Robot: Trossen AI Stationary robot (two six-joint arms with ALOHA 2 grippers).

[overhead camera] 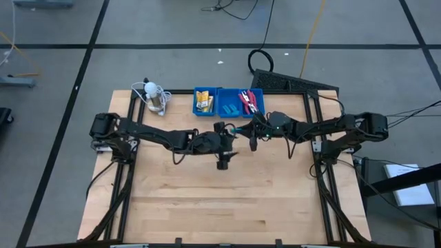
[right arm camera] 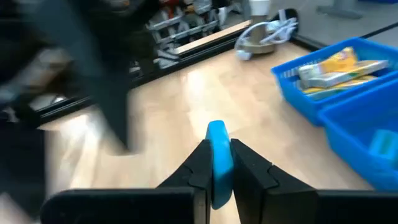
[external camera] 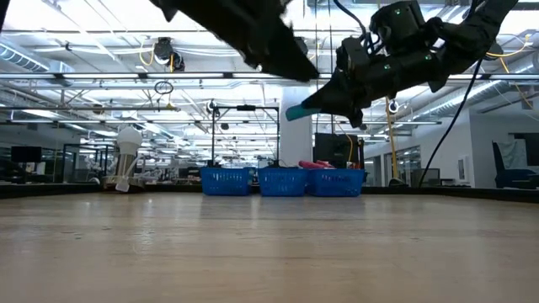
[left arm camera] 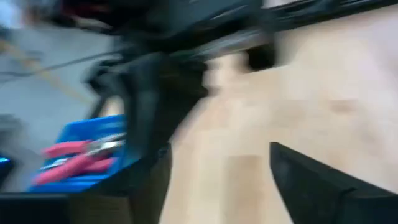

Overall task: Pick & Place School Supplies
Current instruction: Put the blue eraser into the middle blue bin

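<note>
Light-blue piece [right arm camera: 219, 163] between right hand [right arm camera: 218, 177] fingers

Both arms are dark, near-black, built of slim tubular links between bulkier rounded joint housings, with thin black cables looping along them. The right hand [right arm camera: 217, 177] ends in two black wedge-shaped fingers [right arm camera: 249, 171]; a small green light glows on one arm's wrist.
</note>
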